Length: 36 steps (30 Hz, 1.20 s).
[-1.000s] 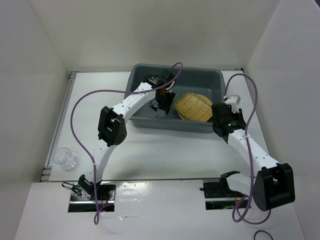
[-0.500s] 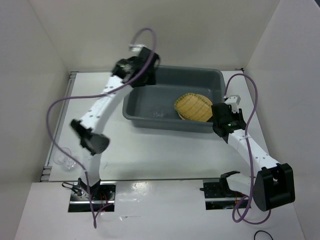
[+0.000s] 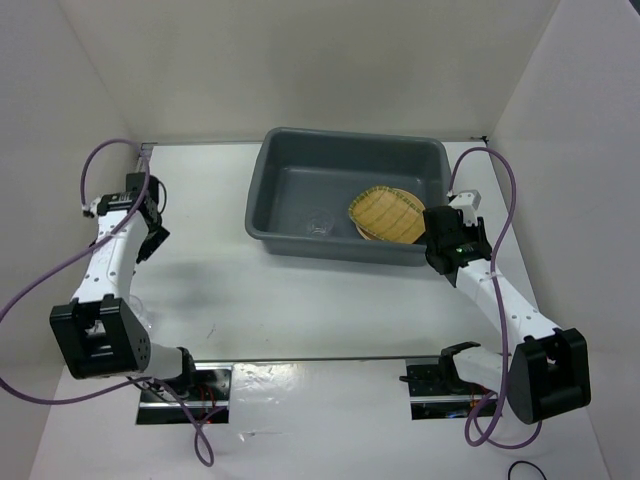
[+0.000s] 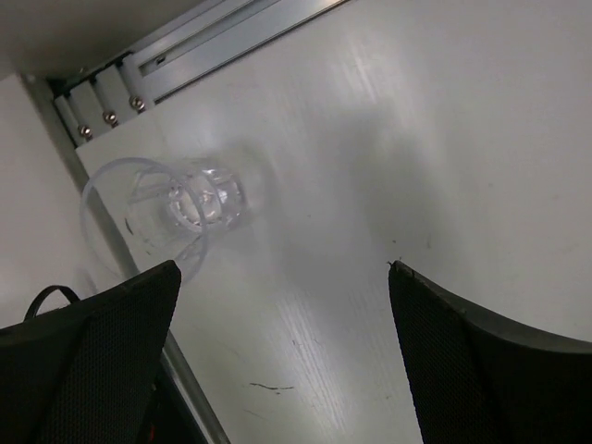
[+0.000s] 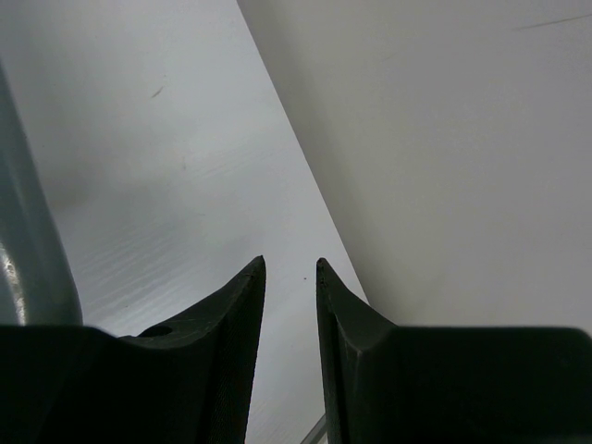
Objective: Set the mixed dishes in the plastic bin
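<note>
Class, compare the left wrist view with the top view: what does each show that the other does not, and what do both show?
Only the left wrist view: a close look at the clear cup on the table near its edge, ahead of the open left gripper. Only the top view: the grey bin holding a yellow tray and a second cup. Both: the cup near the table's edge, the white table and its metal rail.
</note>
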Tool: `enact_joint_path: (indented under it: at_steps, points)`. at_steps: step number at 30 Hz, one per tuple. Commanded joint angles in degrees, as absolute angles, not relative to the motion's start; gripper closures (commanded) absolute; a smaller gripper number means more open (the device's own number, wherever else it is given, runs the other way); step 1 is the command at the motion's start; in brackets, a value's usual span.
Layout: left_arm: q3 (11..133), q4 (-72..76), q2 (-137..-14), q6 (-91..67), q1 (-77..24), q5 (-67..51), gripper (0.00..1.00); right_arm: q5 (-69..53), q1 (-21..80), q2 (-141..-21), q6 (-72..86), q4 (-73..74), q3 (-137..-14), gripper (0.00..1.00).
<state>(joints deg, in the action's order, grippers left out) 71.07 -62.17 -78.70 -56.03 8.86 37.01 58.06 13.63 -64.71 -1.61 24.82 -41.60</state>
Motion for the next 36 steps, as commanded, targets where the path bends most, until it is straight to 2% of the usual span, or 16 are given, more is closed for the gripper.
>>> enact_joint_path:
  at_steps: [1, 11, 20, 22, 23, 24, 25, 26, 30, 34, 36]
  points:
    - [69.18, -61.00, -77.78, -59.59, 14.92, 34.29, 0.01, 59.06, 14.06, -63.90, -1.23, 22.41, -41.13, 0.66]
    - [60.30, -56.78, -78.31, -60.29, 23.45, 29.01, 0.01, 58.54, 14.06, -63.90, -1.23, 22.41, -41.13, 0.66]
    - [57.83, -52.92, -83.14, -57.75, 25.66, 25.58, 0.01, 58.54, 14.06, -63.90, -1.23, 22.41, -41.13, 0.66]
    - [57.83, -51.86, -83.67, -56.52, 25.66, 24.44, 0.18, 58.54, 14.06, -63.90, -1.75, 22.41, -41.13, 0.66]
    - [57.83, -51.16, -83.67, -55.64, 25.66, 23.74, 0.31, 58.54, 14.06, -64.42, -1.76, 22.41, -41.13, 0.66]
    - [57.83, -50.28, -84.28, -55.11, 25.66, 23.73, 0.48, 58.54, 14.06, -64.42, -1.76, 22.41, -41.13, 0.66]
    - [57.83, -50.27, -84.29, -54.41, 25.66, 23.03, 0.86, 58.54, 14.06, -64.42, -1.76, 22.41, -41.13, 0.66]
    - [58.88, -50.27, -85.59, -54.40, 25.66, 23.03, 1.00, 58.54, 14.06, -64.42, -1.76, 22.41, -41.13, 0.66]
    - [62.65, -52.11, -86.31, -53.70, 25.66, 25.13, 1.00, 58.54, 14.06, -64.42, -1.76, 22.41, -41.13, 0.66]
    - [72.83, -55.19, -84.13, -53.17, 25.66, 25.75, 1.00, 58.54, 14.06, -64.42, -1.76, 22.41, -41.13, 0.66]
    - [80.83, -54.67, -82.54, -53.87, 25.05, 22.34, 1.00, 58.54, 14.06, -64.42, -1.76, 22.41, -41.13, 0.66]
